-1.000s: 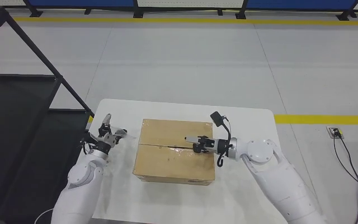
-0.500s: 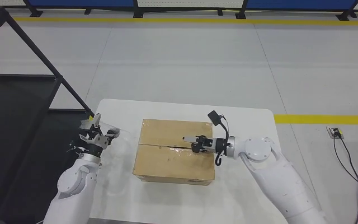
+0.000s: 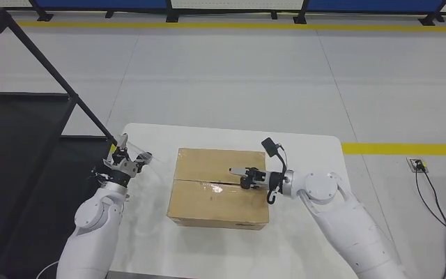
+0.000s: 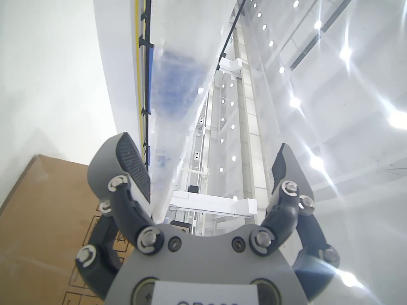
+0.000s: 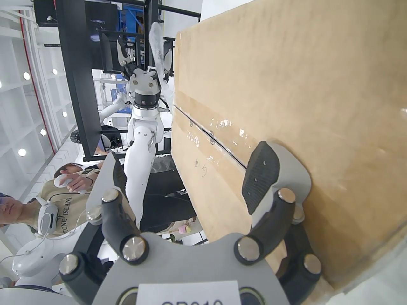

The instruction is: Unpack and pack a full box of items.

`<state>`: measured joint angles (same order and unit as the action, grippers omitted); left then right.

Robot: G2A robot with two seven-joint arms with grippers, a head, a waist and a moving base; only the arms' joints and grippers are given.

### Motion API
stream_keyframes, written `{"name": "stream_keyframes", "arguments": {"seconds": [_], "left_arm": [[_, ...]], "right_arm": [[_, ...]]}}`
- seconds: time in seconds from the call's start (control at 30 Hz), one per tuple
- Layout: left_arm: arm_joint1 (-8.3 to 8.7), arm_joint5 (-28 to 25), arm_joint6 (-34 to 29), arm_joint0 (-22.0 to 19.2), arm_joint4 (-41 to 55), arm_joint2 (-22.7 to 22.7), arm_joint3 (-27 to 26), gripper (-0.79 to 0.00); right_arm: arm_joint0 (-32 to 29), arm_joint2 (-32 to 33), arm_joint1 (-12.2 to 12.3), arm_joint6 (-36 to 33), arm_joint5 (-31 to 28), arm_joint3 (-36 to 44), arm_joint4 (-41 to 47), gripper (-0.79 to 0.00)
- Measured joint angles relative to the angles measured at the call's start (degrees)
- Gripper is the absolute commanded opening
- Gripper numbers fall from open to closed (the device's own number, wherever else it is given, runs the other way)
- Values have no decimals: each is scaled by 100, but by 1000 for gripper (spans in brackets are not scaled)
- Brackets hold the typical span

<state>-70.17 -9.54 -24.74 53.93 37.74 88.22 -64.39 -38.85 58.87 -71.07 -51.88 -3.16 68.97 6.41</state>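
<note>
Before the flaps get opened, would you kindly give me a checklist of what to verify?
1. Left hand empty: not ok. It is open, but a clear strip clings to one finger pad.
2. Right hand ready: ok. It is open, over the box top beside the seam.
3. Seam free of tape: cannot tell. A dark slit shows, with shiny remnants along it.
4. Flaps undisturbed: ok. Both lie flat and shut.
5. Box seated on the table: ok. It is wholly on it.

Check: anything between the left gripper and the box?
Bare table in the top view; a clear strip clings to the left gripper, short of the box.
</note>
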Motion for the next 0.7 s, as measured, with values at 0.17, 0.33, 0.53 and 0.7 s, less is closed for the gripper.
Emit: {"name": "stream_keyframes", "arguments": {"seconds": [0.17,0.33,0.53,0.7], "left_arm": [[12,-214,-61,227,-28,76,-415,0],[22,-423,-1,563,-150,149,-991,0],[34,-579,187,933,-403,228,-1707,0],[31,-467,290,981,-616,163,-2016,0]], "right_arm": [[10,2,1,-30,30,49,-10,0],[-10,23,-1,15,-78,95,10,0],[-46,76,9,13,-182,85,42,0],[-70,102,14,1,-255,58,70,0]]}}
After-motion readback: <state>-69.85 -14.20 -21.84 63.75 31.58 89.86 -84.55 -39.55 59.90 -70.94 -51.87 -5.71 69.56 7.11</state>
